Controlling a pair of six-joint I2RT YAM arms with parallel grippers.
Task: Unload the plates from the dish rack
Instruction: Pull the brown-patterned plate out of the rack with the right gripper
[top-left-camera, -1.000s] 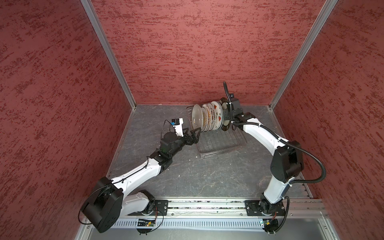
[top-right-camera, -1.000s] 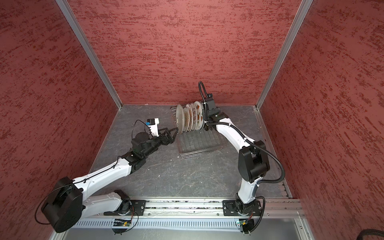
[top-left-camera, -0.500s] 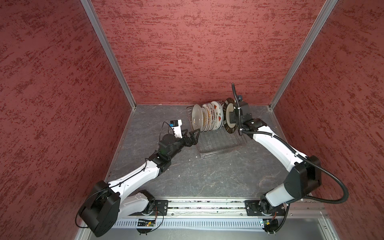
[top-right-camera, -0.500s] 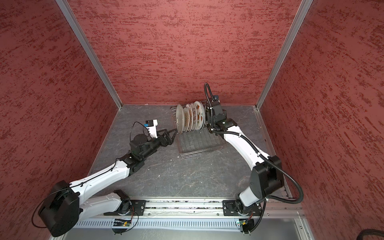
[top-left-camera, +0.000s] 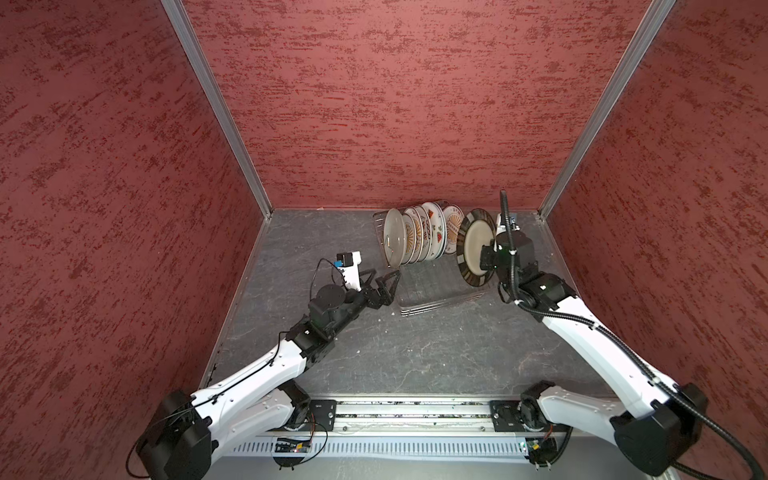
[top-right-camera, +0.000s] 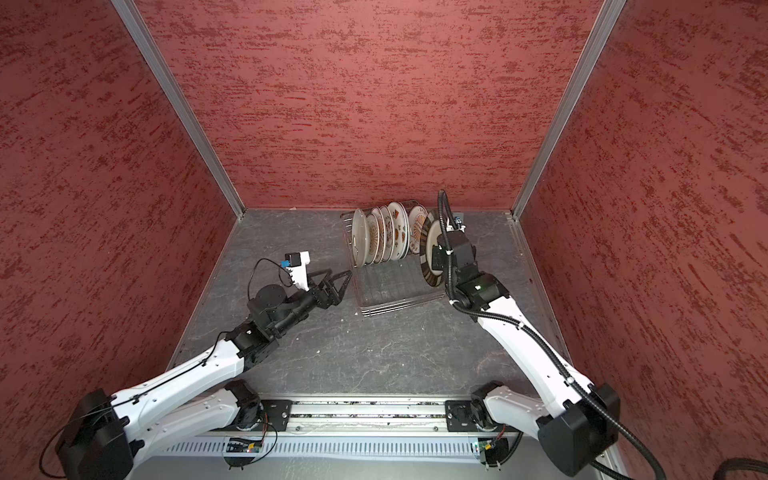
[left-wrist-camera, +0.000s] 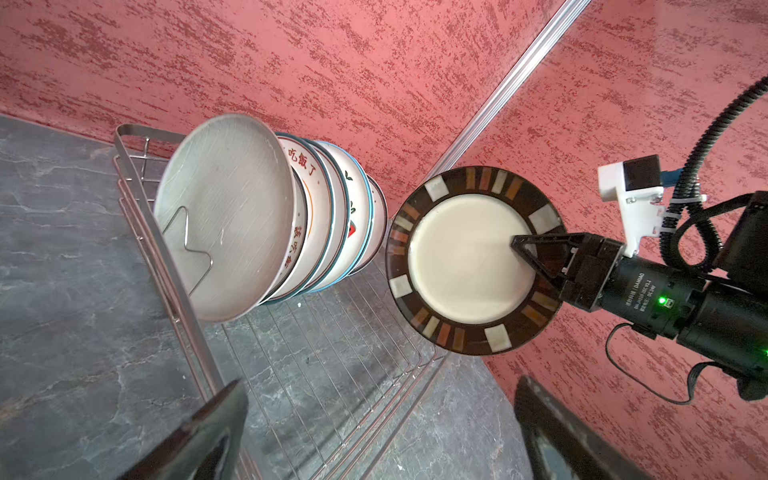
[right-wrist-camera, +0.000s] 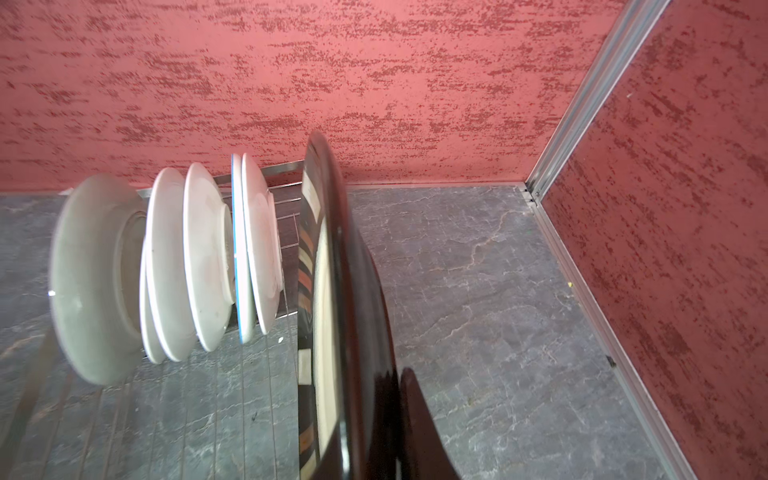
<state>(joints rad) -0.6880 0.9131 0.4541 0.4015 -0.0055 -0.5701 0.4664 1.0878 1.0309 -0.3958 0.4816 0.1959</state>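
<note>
You've got a dark grey marbled surface (top-left-camera: 415, 353) boxed in by three red textured walls (top-left-camera: 395, 104), with silver metal posts (top-left-camera: 216, 108) running up both back corners.

The dark-rimmed plate (left-wrist-camera: 465, 266) beside the silver rack (top-left-camera: 438, 302) is cream-centred, its brown border blocked in cream, tan and rust. In the rack: a plain grey-white plate (left-wrist-camera: 224, 216), a red-lettered plate (left-wrist-camera: 300, 174), a watermelon plate (top-left-camera: 434, 226), an orange sunburst plate (top-left-camera: 454, 224). The tabletop (top-left-camera: 415, 357) is veined grey.

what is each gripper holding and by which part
The right gripper pinches the dark-rimmed striped plate by its rim. The left gripper is open, holding nothing.
</note>
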